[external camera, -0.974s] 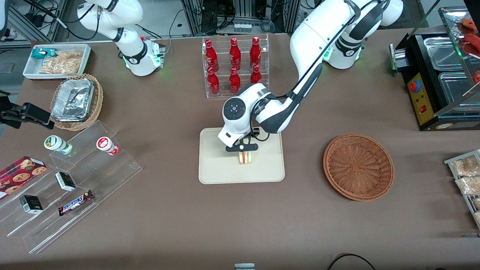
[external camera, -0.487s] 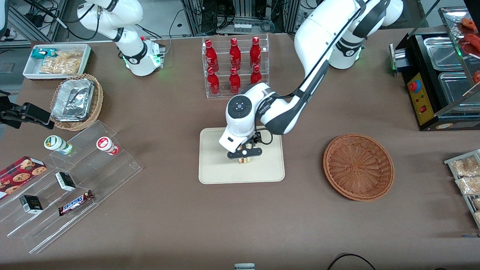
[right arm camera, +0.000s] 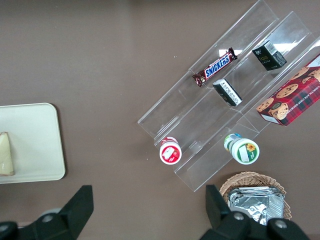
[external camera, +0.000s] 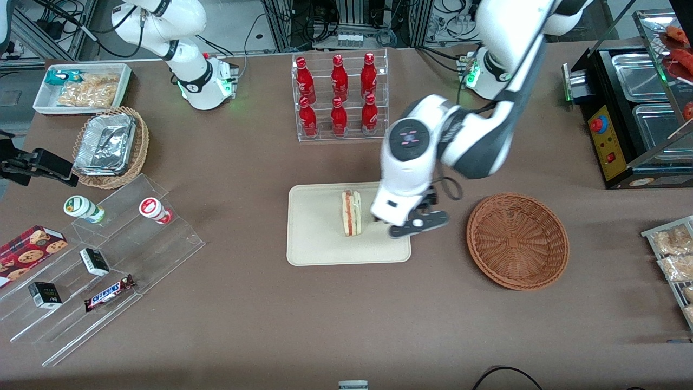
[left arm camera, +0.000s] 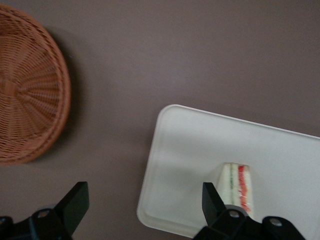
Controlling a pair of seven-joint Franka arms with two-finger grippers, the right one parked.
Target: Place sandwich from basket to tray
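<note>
The sandwich [external camera: 351,213] stands on its edge on the beige tray [external camera: 314,244], red and green filling showing, with nothing holding it. My left gripper [external camera: 418,226] hangs open and empty above the tray's edge nearest the reddish-brown basket [external camera: 517,241], which is empty. In the left wrist view the sandwich [left arm camera: 237,186] lies on the tray [left arm camera: 195,145] beside one black finger [left arm camera: 212,199]. That view also shows the gripper [left arm camera: 144,201] over the tray's corner and the basket [left arm camera: 27,90] off to the side. The right wrist view shows the tray [right arm camera: 35,135] and sandwich [right arm camera: 5,155].
A clear rack of red bottles [external camera: 340,95] stands farther from the camera than the tray. Toward the parked arm's end are a stepped acrylic stand [external camera: 103,260] with snacks, a tan wicker basket [external camera: 139,156] with foil containers and a white bin [external camera: 81,86]. A black appliance [external camera: 633,108] and bagged snacks [external camera: 674,254] sit at the working arm's end.
The gripper has let go of the sandwich, risen and swung toward the basket. The sandwich stays on the tray, now fully uncovered.
</note>
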